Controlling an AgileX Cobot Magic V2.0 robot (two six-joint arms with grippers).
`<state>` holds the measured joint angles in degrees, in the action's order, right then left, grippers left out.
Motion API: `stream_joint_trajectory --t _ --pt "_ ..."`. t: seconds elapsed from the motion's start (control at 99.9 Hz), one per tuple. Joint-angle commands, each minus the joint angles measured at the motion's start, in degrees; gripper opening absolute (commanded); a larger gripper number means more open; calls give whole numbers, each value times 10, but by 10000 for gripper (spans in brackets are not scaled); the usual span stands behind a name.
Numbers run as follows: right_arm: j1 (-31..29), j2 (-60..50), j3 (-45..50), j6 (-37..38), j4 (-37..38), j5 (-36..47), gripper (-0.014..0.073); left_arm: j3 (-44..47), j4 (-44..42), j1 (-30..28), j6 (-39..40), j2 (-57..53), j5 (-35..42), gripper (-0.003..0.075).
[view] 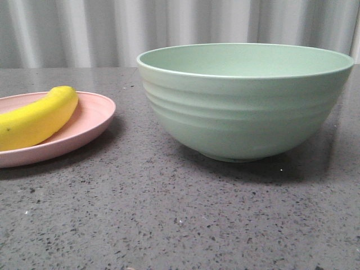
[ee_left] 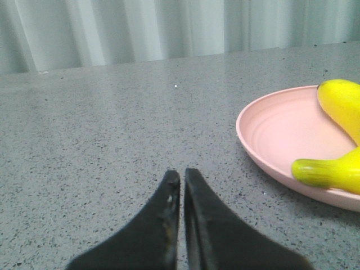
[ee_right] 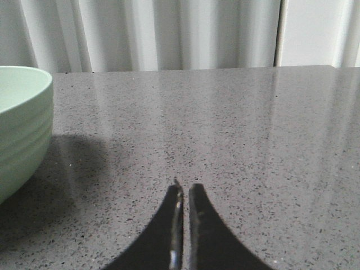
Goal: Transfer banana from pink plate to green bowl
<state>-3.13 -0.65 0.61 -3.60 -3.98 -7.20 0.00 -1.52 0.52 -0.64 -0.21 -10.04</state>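
Observation:
The yellow banana [view: 36, 118] lies on the pale pink plate [view: 93, 121] at the left of the front view. The large mint-green bowl [view: 244, 107] stands to its right, empty as far as I can see. In the left wrist view the banana [ee_left: 337, 146] and the pink plate [ee_left: 281, 129] lie off to one side of my left gripper [ee_left: 182, 175], which is shut, empty and apart from the plate. My right gripper [ee_right: 185, 188] is shut and empty over bare table, with the green bowl [ee_right: 19, 124] off to its side. Neither gripper shows in the front view.
The grey speckled tabletop [view: 169, 214] spreads under everything. A pale pleated curtain [view: 112, 28] hangs behind the table's far edge.

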Motion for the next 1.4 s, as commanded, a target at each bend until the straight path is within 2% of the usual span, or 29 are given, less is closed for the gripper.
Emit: stream_joint_trajectory --t 0.0,0.851,1.041,1.211,1.391 --pt "-3 -12 11 -4 6 38 -71 6 3 -1 -1 -16 50 -20" --pt "-3 -12 11 -4 6 30 -71 6 3 -1 -1 -16 47 -20" --pt "-3 -12 -4 -4 6 14 -71 2 81 -1 -1 -16 56 -20" --pt "-3 4 -28 -4 1 -12 -71 -33 82 -1 -1 1 43 -20" --pt "-3 58 -61 -4 -66 -14 -71 -109 78 -1 -1 50 7 -20"
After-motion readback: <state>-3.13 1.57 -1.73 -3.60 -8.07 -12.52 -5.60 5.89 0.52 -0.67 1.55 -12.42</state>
